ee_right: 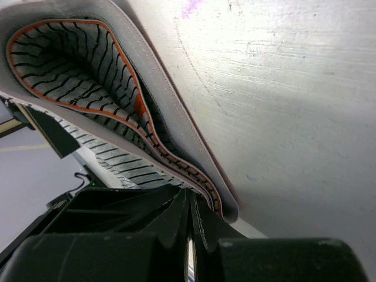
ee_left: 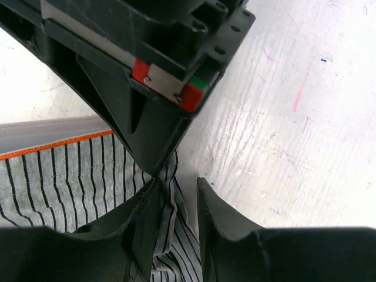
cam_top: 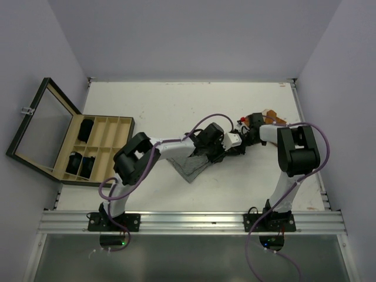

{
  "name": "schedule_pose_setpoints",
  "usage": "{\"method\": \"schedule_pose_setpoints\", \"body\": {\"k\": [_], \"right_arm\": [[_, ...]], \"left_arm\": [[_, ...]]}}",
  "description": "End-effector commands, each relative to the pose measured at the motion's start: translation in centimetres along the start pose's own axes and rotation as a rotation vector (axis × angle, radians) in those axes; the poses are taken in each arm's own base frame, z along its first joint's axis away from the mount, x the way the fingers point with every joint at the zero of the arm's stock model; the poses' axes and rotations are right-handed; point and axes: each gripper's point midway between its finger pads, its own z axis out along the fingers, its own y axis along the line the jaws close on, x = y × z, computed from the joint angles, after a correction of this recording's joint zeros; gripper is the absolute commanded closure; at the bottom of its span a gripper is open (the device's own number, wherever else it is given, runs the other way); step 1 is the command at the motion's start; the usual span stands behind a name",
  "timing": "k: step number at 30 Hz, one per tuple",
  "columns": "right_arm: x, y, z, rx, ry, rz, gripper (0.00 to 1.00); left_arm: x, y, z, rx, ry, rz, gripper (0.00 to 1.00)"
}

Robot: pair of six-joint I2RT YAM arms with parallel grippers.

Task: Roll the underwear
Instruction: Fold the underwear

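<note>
The grey striped underwear point(cam_top: 189, 167) lies mid-table, one end lifted toward both grippers. My right gripper point(cam_top: 230, 148) reaches in from the right. In the right wrist view it point(ee_right: 191, 197) is shut on the underwear point(ee_right: 70, 64) at the grey, orange-edged waistband point(ee_right: 176, 126), which loops up off the table. My left gripper point(cam_top: 216, 154) meets it from the left. Seen from the left wrist, the left gripper point(ee_left: 177, 182) has its jaws apart, and the striped cloth point(ee_left: 59, 170) hangs loosely against the left finger point(ee_left: 147, 211). An orange-brown garment point(cam_top: 274, 115) lies behind the right gripper.
A compartmented wooden box point(cam_top: 97, 119) stands at the left table edge, its glass lid point(cam_top: 41, 126) swung open to the left. Black rolls point(cam_top: 86, 129) sit in some compartments. The right arm's elbow point(cam_top: 299, 150) rises at the right side.
</note>
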Motion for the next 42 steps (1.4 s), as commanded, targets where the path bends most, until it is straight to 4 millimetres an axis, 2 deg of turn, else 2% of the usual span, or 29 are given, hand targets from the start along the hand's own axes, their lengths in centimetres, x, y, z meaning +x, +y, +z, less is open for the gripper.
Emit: {"method": "schedule_pose_setpoints", "body": {"k": [1, 2, 4, 7, 11, 12, 13, 15, 17, 18, 22, 32, 42], "right_arm": [[-1.5, -1.4, 1.0, 0.061, -0.035, -0.018, 0.94], [-1.4, -1.9, 1.2, 0.079, -0.032, -0.013, 0.95], [-1.2, -2.4, 1.4, 0.09, -0.021, -0.012, 0.95], [-1.2, -2.6, 1.4, 0.099, -0.023, -0.014, 0.95], [-1.1, -2.6, 1.4, 0.103, -0.018, -0.016, 0.95], [-1.2, -2.6, 1.4, 0.102, -0.017, -0.017, 0.96], [-1.0, -2.6, 1.4, 0.099, -0.012, -0.016, 0.96], [-1.0, -2.6, 1.4, 0.099, -0.01, -0.019, 0.96], [-1.1, -2.5, 1.3, 0.099, -0.013, -0.021, 0.96], [-1.0, -2.5, 1.3, 0.099, -0.012, -0.02, 0.96], [-1.1, -2.5, 1.2, 0.101, -0.011, -0.023, 0.96], [-1.1, -2.7, 1.2, 0.115, -0.014, -0.025, 0.95], [-1.0, -2.9, 1.4, 0.117, -0.006, -0.022, 0.95]], "left_arm": [[-1.6, -0.2, -2.1, 0.0, -0.046, 0.012, 0.65], [-2.9, -0.5, -3.6, 0.002, -0.082, 0.029, 0.64], [-3.9, -1.0, -5.6, 0.003, -0.12, 0.051, 0.64], [-6.3, -2.0, -10.9, -0.004, -0.174, 0.094, 0.63], [-3.0, -2.0, -14.3, -0.034, -0.064, 0.169, 0.61], [-0.7, -2.2, -14.4, -0.027, -0.006, 0.174, 0.61], [0.2, -2.4, -14.9, -0.021, 0.017, 0.185, 0.62], [4.0, -2.3, -14.9, -0.032, 0.099, 0.18, 0.63], [5.4, -1.8, -15.1, -0.066, 0.118, 0.189, 0.64], [6.8, -1.8, -14.9, -0.074, 0.146, 0.183, 0.65], [8.5, -0.9, -14.3, -0.115, 0.189, 0.185, 0.7], [9.4, -0.8, -12.2, -0.092, 0.203, 0.202, 0.73], [10.6, -0.9, -10.6, -0.07, 0.238, 0.187, 0.68]]}}
